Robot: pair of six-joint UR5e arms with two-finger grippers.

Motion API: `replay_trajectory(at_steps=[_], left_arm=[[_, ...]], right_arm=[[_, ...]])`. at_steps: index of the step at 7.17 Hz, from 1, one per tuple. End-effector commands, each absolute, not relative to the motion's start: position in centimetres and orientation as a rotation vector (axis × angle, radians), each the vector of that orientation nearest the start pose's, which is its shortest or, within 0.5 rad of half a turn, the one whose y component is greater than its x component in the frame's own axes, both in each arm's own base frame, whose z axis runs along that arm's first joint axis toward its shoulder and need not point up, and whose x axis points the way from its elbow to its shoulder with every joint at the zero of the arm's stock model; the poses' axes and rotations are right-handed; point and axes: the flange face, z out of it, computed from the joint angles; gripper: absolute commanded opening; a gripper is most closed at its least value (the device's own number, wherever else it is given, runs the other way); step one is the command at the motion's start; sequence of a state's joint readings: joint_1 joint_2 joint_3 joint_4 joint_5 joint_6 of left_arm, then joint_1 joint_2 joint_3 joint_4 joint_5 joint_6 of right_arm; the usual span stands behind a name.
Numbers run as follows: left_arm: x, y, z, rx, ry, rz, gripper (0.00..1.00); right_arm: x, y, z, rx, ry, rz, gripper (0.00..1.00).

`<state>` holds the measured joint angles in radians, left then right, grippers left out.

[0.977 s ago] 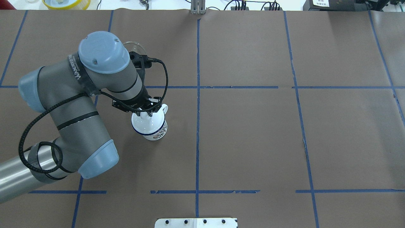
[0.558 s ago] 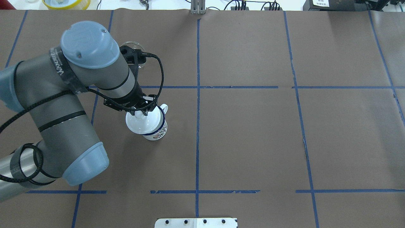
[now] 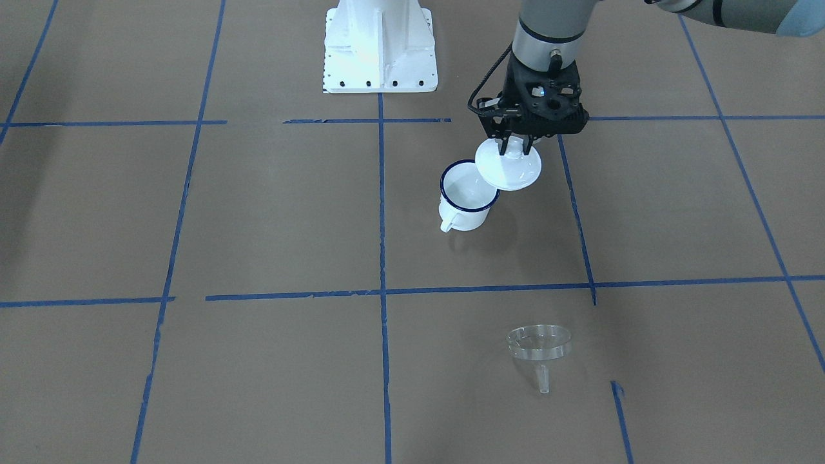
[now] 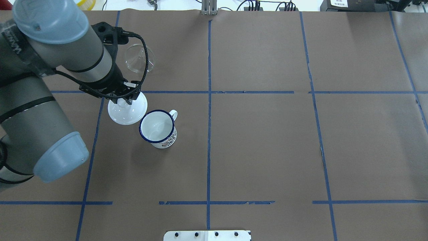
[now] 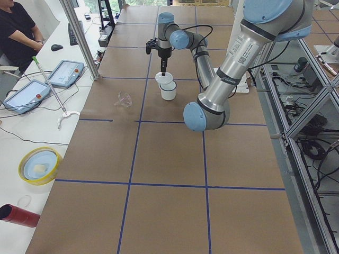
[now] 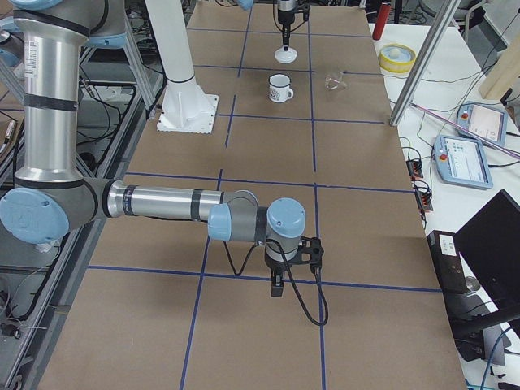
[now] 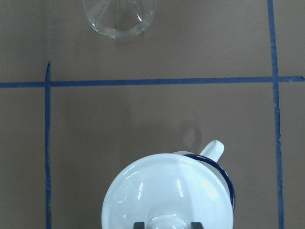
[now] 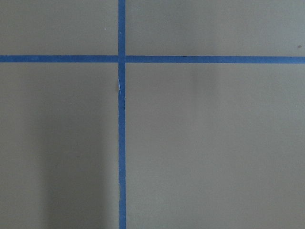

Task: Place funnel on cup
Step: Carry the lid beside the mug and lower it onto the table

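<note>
The cup (image 4: 157, 129), a white enamel mug with a dark blue rim, stands open and upright on the brown table cover. Its handle (image 7: 212, 149) points away from the robot. My left gripper (image 4: 124, 100) is shut on the knob of a round white lid (image 4: 127, 112), held in the air just left of the cup (image 3: 467, 196). The lid (image 3: 509, 169) overlaps the cup's rim in the front-facing view. The clear funnel (image 4: 139, 58) lies farther out on the table, apart from both; the same funnel (image 3: 539, 341) has its spout toward the operators' side. My right gripper (image 6: 276, 288) hangs over bare table; I cannot tell its state.
Blue tape lines grid the table cover. The robot's white base plate (image 3: 379, 45) sits at the near edge. A yellow-rimmed bowl (image 5: 38, 165) and a red cylinder (image 5: 15, 214) lie on the side bench. A seated person (image 5: 18, 26) is beside two tablets.
My left gripper has lifted the white lid off the cup and carried it left and a little farther out. The cup's inside now shows. The funnel has not moved.
</note>
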<state>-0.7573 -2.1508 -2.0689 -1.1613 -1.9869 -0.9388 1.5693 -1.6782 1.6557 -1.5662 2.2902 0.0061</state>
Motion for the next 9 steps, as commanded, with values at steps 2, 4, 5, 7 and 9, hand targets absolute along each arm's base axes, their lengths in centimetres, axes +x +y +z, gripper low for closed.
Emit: replay_trajectory(at_steps=[2, 4, 5, 7, 9], left_arm=[[31.5, -43.5, 25.6, 0.159, 0.793, 0.037, 0.00], [33.3, -43.5, 29.6, 0.135, 0.810, 0.009, 0.00], [34.9, -44.3, 31.6, 0.127, 0.806, 0.011, 0.00], [36.9, -45.3, 34.3, 0.108, 0.789, 0.018, 0.00], [38.0, -45.8, 36.3, 0.082, 0.755, 0.022, 0.00]], right_arm=[[6.7, -44.5, 67.1, -0.020, -0.719, 0.011, 1.00], [6.7, -44.5, 67.1, -0.020, -0.719, 0.011, 1.00], [6.7, -44.5, 67.1, -0.020, -0.719, 0.011, 1.00], [6.7, -44.5, 67.1, -0.020, -0.719, 0.011, 1.00], [6.7, -44.5, 67.0, -0.019, -0.719, 0.010, 1.00]])
